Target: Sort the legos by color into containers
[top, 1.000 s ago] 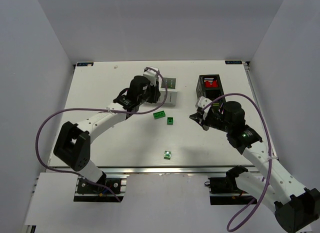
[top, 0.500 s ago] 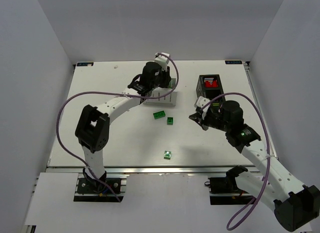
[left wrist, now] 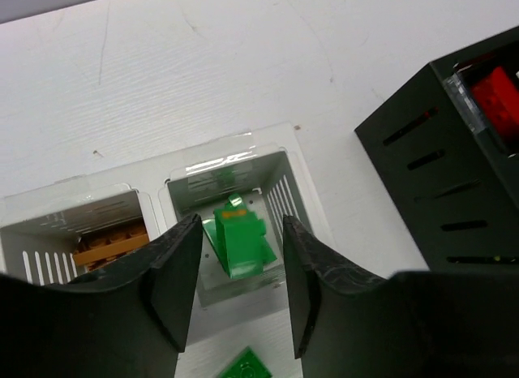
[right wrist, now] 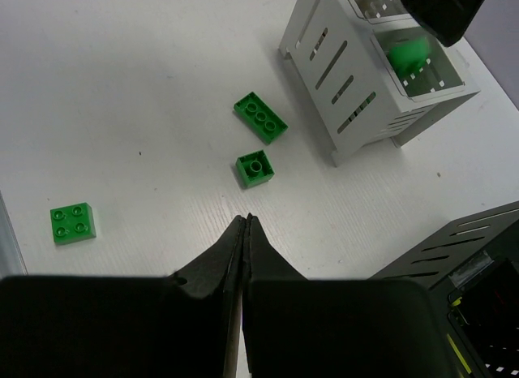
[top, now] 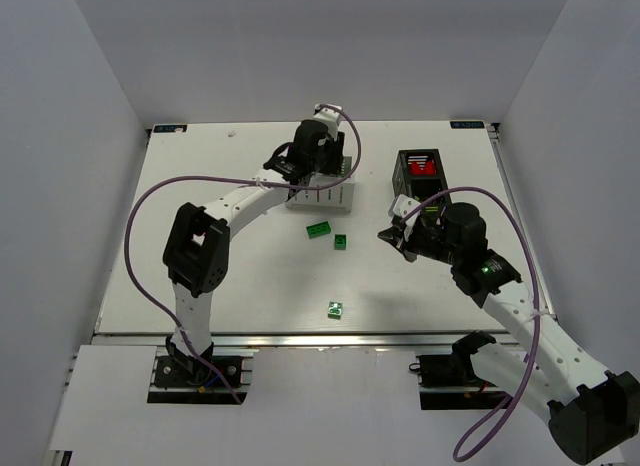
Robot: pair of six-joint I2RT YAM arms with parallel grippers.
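Since a second ago: the left arm has swung from the near-left side of the white box (right wrist: 324, 78) to a spot above it. Its jaws, shut then, have parted. Right arm unmoved. The loose green bricks (top: 319, 230) lie where they lay.

Left gripper (left wrist: 240, 221): fingers spread, hanging over the box's right-hand compartment as its own wrist view has it. A dropped green brick (left wrist: 235, 242) shows between the fingers, tilted, with a gap on each side, touching neither. It is within the compartment's mouth; whether it rests on the floor or is in the air, cannot tell. The right wrist view shows a blurred green patch inside that same compartment. The neighbouring compartment holds yellow-orange pieces (left wrist: 113, 242). The left arm reaches far across the table (top: 200, 206) from its base at the near edge.

Right gripper (right wrist: 246, 220): fingers pressed together, nothing between them, hovering over bare table just near-left of the black box (top: 420, 154). That box stands right of the white one, apart from it. Red bricks (top: 424, 168) lie in its far compartment.

Loose on the table, near side of the white box:
- a longer green brick (right wrist: 261, 118);
- a small green brick (right wrist: 255, 168) just beside it, not touching;
- a four-stud green brick (right wrist: 73, 222), well apart, toward the arm bases.
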